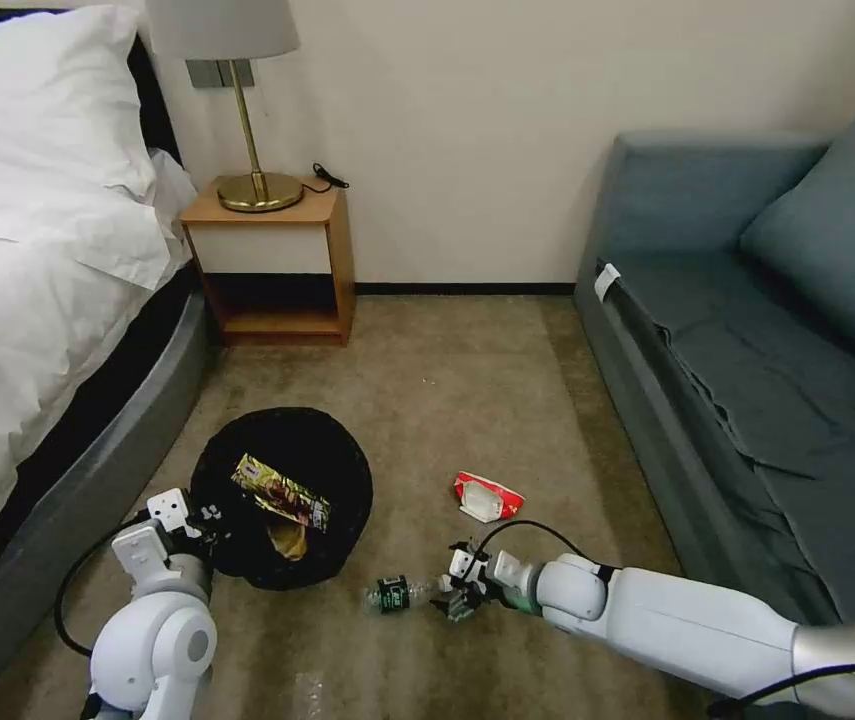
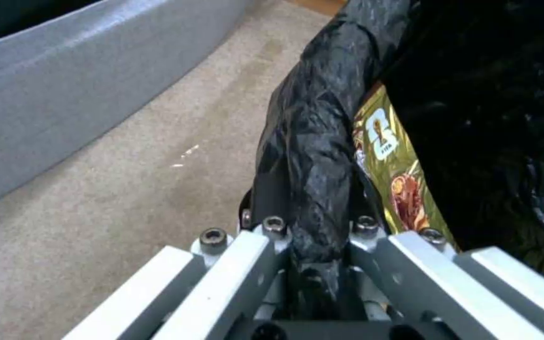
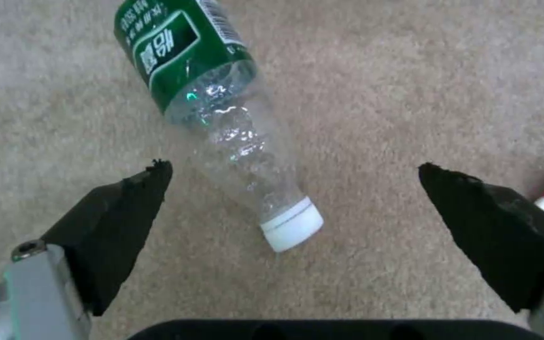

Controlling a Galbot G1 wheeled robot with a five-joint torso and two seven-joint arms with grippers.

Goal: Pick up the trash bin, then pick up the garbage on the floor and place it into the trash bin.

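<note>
Bin (image 1: 282,495) sits at your 10 o'clock, its rim pinched by your left gripper (image 2: 313,236). Your right gripper (image 3: 291,208) hangs wide open around the bottle (image 3: 222,108), ready to grab.

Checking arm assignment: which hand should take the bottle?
Right. The right hand is open with the bottle lying between its fingers; the left hand is shut on the trash bin rim.

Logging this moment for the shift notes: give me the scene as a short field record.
bin: trash bin held up off the carpet beside the bed, yellow-gold wrapper inside
left hand: shut on the bin's bag-covered rim
right hand: open, low over the carpet, straddling the bottle's capped end
bottle: lying on its side, not gripped
red-and-white wrapper: on the carpet, near the sofa
</note>
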